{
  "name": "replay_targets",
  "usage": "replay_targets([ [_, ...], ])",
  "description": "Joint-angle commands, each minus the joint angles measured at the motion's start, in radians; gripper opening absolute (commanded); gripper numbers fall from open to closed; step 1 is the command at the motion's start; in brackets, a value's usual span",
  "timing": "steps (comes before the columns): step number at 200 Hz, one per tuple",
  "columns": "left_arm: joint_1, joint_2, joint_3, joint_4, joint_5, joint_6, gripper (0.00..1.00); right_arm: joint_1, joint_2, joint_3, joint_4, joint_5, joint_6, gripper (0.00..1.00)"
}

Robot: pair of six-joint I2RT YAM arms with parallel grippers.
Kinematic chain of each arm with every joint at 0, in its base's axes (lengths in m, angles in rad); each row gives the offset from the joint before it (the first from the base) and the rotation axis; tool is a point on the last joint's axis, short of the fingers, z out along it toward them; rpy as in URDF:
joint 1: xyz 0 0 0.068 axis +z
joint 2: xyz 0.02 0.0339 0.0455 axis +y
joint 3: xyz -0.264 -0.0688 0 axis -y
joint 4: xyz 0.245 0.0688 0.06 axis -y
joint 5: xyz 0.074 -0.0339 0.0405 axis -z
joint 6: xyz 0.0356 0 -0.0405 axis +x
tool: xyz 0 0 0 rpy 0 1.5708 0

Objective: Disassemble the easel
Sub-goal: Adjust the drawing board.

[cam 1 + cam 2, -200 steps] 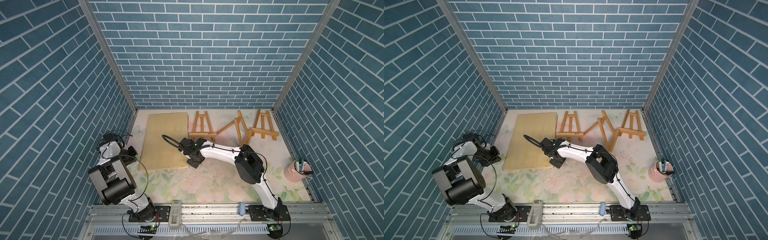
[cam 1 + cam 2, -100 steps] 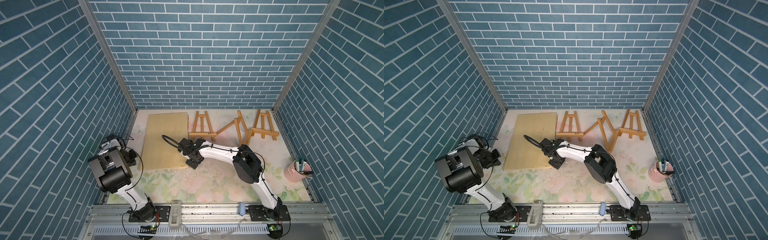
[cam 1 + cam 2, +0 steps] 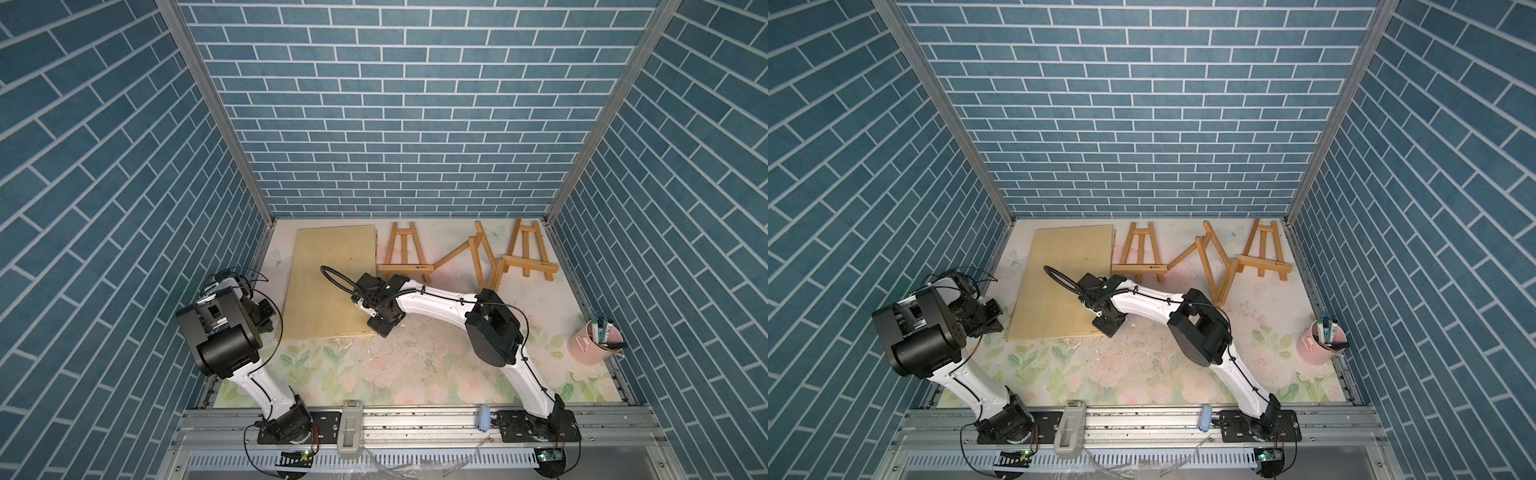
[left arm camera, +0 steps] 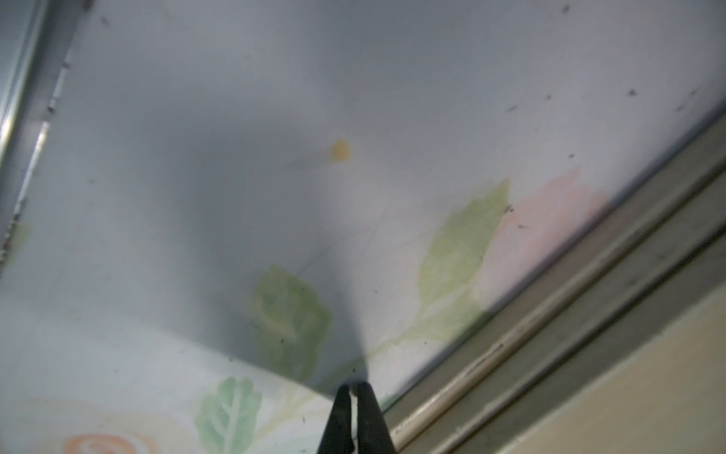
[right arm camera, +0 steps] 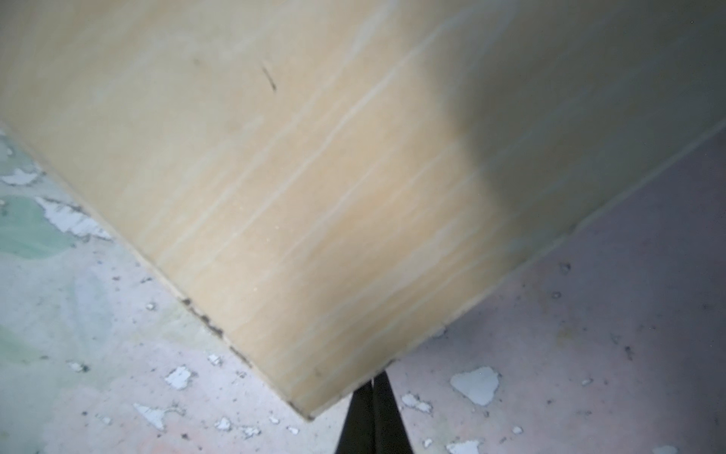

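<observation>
Three small wooden easels (image 3: pixel 476 262) stand untouched along the table's (image 3: pixel 415 365) far edge, from 12 to 2 o'clock. The right arm's (image 3: pixel 436 303) jaws, pressed together, sit at the near corner of a plywood board (image 3: pixel 332 274) at 10 o'clock, with the nearest easel (image 3: pixel 1138 269) at their 1 o'clock. The left arm's (image 3: pixel 224 332) jaws, also pressed together, hover at 9 o'clock, well apart from the easels.

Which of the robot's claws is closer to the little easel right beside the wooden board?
Right. The right gripper sits at the near corner of the board, just in front of that easel; the left gripper is across the board, farther away.
</observation>
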Motion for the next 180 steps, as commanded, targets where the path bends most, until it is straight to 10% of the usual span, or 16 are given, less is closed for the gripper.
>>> replay_targets([
  [1,0.001,0.038,0.005,0.002,0.009,0.012,0.09,0.007,0.038,0.030,-0.029,-0.028,0.033,0.01],
  [180,-0.059,0.045,-0.001,-0.003,0.025,0.015,0.09,0.040,0.097,0.123,-0.050,-0.077,0.026,0.01],
])
